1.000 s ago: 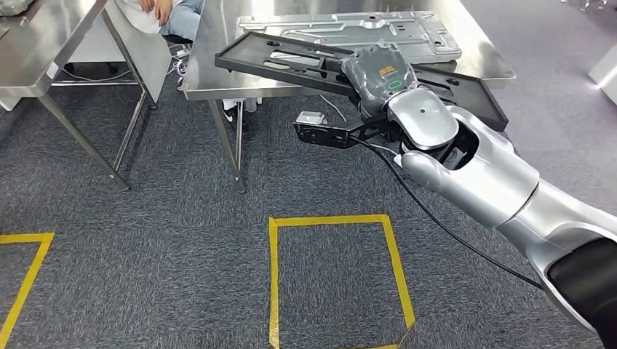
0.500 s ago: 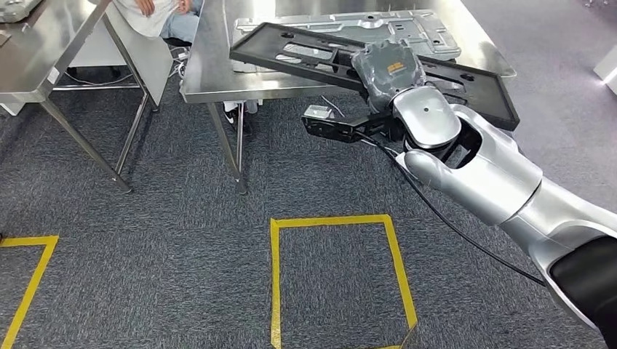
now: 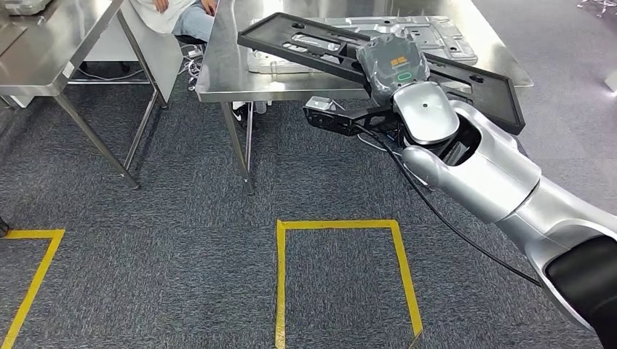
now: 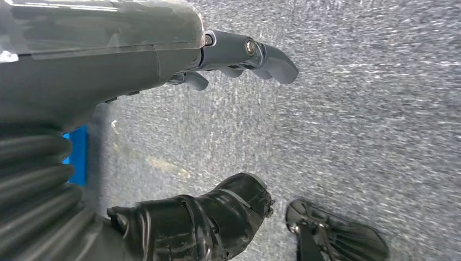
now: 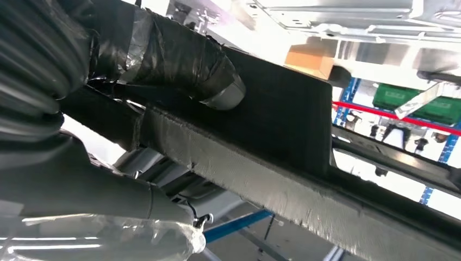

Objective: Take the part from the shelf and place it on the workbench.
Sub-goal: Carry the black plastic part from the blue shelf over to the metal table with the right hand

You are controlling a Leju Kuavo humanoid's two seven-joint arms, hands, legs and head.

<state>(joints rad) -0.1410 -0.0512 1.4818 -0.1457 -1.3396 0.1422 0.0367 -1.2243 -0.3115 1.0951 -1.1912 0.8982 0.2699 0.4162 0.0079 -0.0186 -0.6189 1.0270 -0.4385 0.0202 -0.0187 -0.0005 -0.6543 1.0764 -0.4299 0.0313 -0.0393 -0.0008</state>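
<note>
The right hand (image 3: 393, 69) is out at 1 o'clock in the head view, wrapped around the near edge of the part (image 3: 305, 45), a long black frame with cut-outs. Its fingers are closed on that frame: in the right wrist view the taped thumb (image 5: 185, 60) presses flat on the black face of the part (image 5: 282, 114) while the rest of the hand sits under the rim. The part hangs tilted over the steel desk (image 3: 218, 73), its far end toward 11 o'clock above the desk top and its other end jutting past the near edge toward 2 o'clock; whether any of it touches the desk, I cannot tell. Under it on the desk lies a silver stamped metal panel (image 3: 436, 33), running off to 1 o'clock. A black cable (image 3: 444, 218) trails from the wrist down along the silver arm (image 3: 495, 174). On the grey carpet (image 3: 182, 218) at 6 o'clock sits a yellow tape square (image 3: 280, 276), another tape corner (image 3: 36, 262) at 8 o'clock. A second steel desk (image 3: 44, 51) stands at 10 o'clock, and a seated person (image 3: 185, 14) shows at 11 o'clock between the 2 desks. The left hand (image 4: 163, 109) hangs over the carpet with its fingers (image 4: 266, 57) loosely apart, holding nothing.
</note>
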